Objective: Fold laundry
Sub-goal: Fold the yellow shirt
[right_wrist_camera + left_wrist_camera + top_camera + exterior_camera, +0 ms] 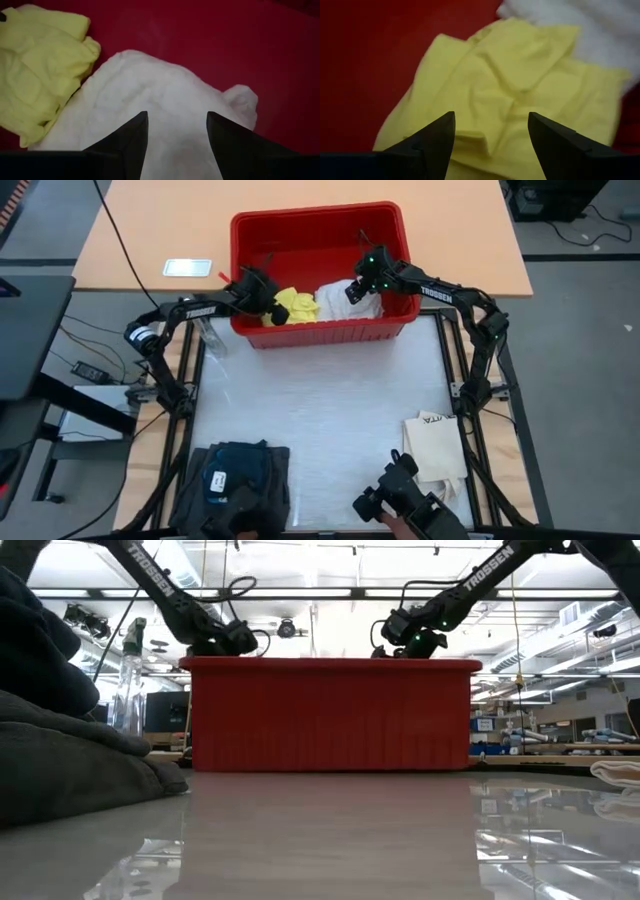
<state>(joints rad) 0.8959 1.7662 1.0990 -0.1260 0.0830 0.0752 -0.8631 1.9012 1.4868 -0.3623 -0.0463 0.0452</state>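
Yellow cloth (293,306) and white cloth (338,305) lay side by side, touching, in red bin (318,230) at table's far edge. Left gripper (490,131) hovered over yellow cloth, jaws wide, empty. Right gripper (177,129) hovered over white cloth, jaws wide, empty. Dark grey shorts (232,477) lay near-left on table (320,400); cream tote bag (438,445) near-right.

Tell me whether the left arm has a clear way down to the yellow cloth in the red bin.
Probably yes. The left gripper hangs open right over the yellow cloth inside the red bin, with nothing between its fingers and the fabric. The right gripper is over the white cloth beside it, apart.
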